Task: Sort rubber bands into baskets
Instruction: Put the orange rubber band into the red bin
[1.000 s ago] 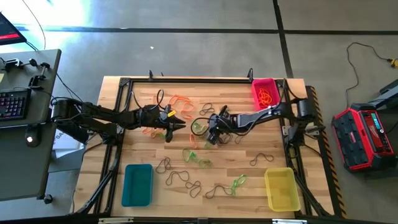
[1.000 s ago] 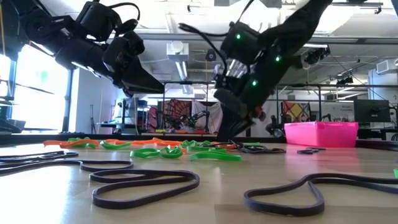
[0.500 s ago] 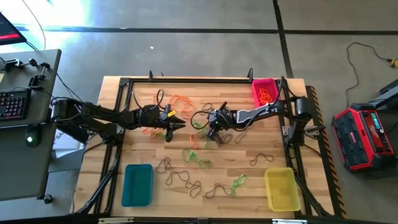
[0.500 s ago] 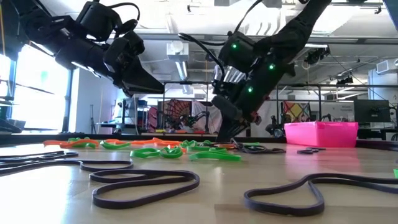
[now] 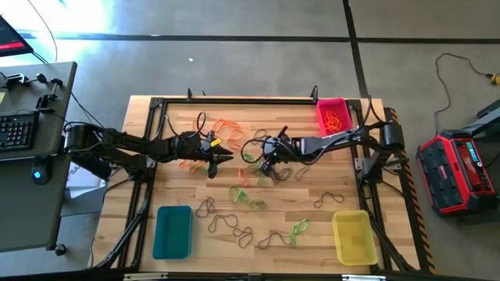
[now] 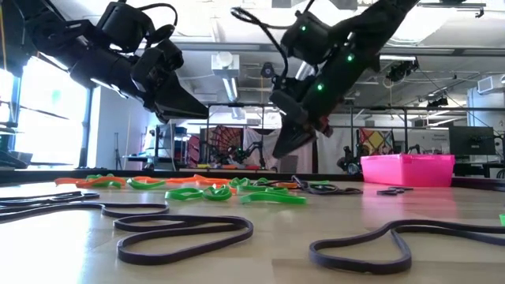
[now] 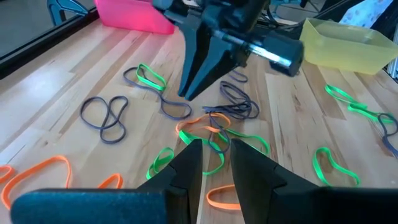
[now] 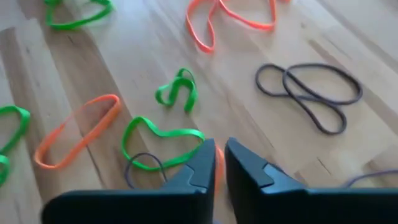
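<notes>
Rubber bands [image 5: 234,226] lie between 3 baskets [image 5: 173,231] (table corners).

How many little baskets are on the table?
3. The pink basket sits at the far right corner, the yellow basket at the near right corner, and the teal basket near the front left.

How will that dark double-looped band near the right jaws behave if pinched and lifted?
Probably floppy: the dark band lies flat on the table in slack curves, so it should droop from the pinch. Likely very light, being so thin. It lies clear of the orange band, so a snag looks unlikely.
</notes>
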Robot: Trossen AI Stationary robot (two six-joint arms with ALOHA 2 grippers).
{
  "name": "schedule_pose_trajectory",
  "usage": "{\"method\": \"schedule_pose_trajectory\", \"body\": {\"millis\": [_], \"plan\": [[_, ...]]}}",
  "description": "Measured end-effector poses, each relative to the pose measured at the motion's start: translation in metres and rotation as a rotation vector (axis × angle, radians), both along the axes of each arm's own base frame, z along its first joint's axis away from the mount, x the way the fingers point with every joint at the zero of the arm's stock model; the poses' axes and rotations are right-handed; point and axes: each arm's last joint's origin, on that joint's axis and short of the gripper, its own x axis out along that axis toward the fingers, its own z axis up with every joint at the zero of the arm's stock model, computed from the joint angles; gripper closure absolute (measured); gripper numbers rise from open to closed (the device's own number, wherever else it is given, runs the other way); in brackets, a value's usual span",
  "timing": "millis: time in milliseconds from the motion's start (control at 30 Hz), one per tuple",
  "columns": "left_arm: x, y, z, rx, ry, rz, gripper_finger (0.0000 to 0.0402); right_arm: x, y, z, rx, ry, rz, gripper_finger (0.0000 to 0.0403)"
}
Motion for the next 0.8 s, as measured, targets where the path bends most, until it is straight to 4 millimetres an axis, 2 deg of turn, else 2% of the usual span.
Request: {"method": "schedule_pose_trajectory", "body": {"millis": [200,333,633,800], "plan": [[0.0,0.0,0.0,0.0,0.0,0.0,0.0325,0.002,0.0,-0.019,0.006,0.064,0.006,0.0307],[0.0,0.0,0.0,0.0,0.0,0.0,0.0326,0.003,-0.003,-0.031,0.009,0.099,0.0,0.0296],[0.0,0.0,-0.001,-0.001,0.007,0.0,0.0326,0.008,-0.015,-0.044,0.037,0.088,0.023,0.0332],[0.0,0.0,-0.001,-0.001,0.007,0.0,0.0326,0.008,-0.012,-0.039,-0.01,0.088,0.035,0.0392]]}}
